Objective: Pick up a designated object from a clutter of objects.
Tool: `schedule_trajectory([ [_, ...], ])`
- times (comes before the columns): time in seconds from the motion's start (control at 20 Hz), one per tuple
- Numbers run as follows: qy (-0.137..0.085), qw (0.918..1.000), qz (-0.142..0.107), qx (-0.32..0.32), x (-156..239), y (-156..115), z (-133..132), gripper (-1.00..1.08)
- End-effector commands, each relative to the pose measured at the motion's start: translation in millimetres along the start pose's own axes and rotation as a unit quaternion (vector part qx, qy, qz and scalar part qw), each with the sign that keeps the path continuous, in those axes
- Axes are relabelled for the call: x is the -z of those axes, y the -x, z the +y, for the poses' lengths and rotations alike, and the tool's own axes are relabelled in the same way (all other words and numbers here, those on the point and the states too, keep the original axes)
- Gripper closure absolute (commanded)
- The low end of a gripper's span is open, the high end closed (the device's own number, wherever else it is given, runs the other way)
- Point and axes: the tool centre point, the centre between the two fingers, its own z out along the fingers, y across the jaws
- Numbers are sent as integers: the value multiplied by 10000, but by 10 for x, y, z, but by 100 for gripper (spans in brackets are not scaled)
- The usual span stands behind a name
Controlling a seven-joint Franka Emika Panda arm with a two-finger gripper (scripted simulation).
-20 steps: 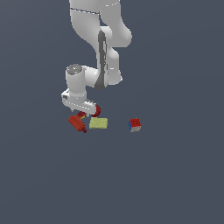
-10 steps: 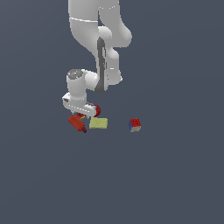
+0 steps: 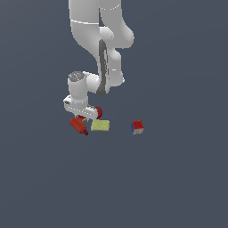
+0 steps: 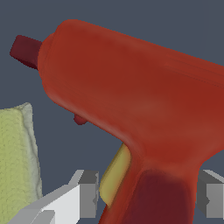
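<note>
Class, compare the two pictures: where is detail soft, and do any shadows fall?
Exterior view: flat light, no cast shadows, items tiny, the drill half hidden by the gripper. Wrist view: drill fills the frame, smooth and soft-edged; pad shows fine texture.

1. The drill (image 4: 144, 105) looks like smooth moulded plastic, red-orange with a soft satin sheen; its nozzle (image 4: 25, 51) is a darker, duller red.
2. Its handle (image 4: 153, 197), at six o'clock of the body in my wrist view, is darker and matt.
3. The yellow-green pad (image 4: 15, 157) shows a fine, rough weave like cloth or sponge, no gloss.
4. My fingers (image 4: 85, 192) are flat grey, matt, hard-edged like painted metal or plastic.
5. My arm (image 3: 95, 35) is smooth white with a faint gloss.
6. The ground (image 3: 178, 178) is an even matt slate grey.
</note>
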Motion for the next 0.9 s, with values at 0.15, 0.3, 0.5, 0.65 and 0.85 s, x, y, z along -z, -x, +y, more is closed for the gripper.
schedule_trajectory([
  [0.15, 0, 10000, -23, 2, -19, 15, -3, 108],
  [0.3, 0, 10000, -1, -1, 8, -3, -2, 108],
  [0.5, -2, 10000, -1, -1, 76, -27, -18, 108],
  [0.65, -4, 10000, -2, -2, 172, -62, -40, 108],
  [0.85, -6, 10000, -3, -3, 361, -130, -84, 108],
])
